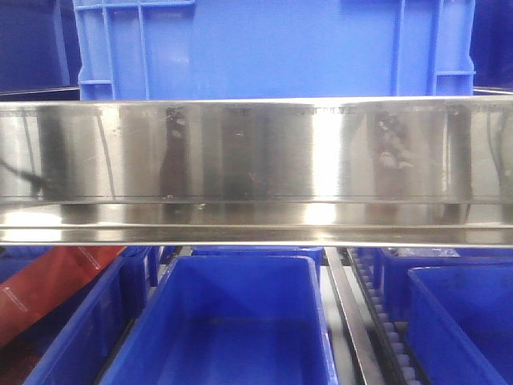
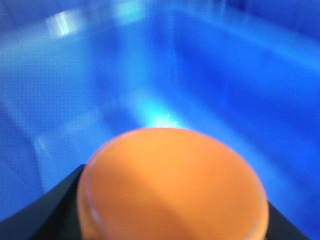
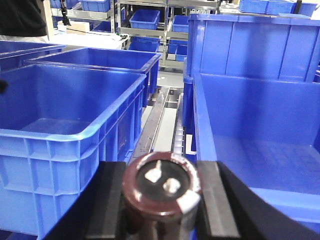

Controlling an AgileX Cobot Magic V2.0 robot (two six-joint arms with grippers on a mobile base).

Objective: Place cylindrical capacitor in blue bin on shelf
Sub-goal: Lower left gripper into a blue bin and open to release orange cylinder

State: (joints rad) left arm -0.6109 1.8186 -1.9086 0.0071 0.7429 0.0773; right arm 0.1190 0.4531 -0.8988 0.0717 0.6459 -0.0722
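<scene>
Stubby maroon-brown cylindrical capacitor (image 3: 161, 189), silvery-topped, sits clamped by its sides in the right jaws; likely light, rigid, slick. Left jaws: a round orange object.

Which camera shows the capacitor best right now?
The right wrist view: the capacitor fills the foreground, clamped between the right arm's fingers, terminals facing the camera. The front view shows only shelf rail, bins and a red item; the left wrist view shows an orange object, no capacitor.
</scene>
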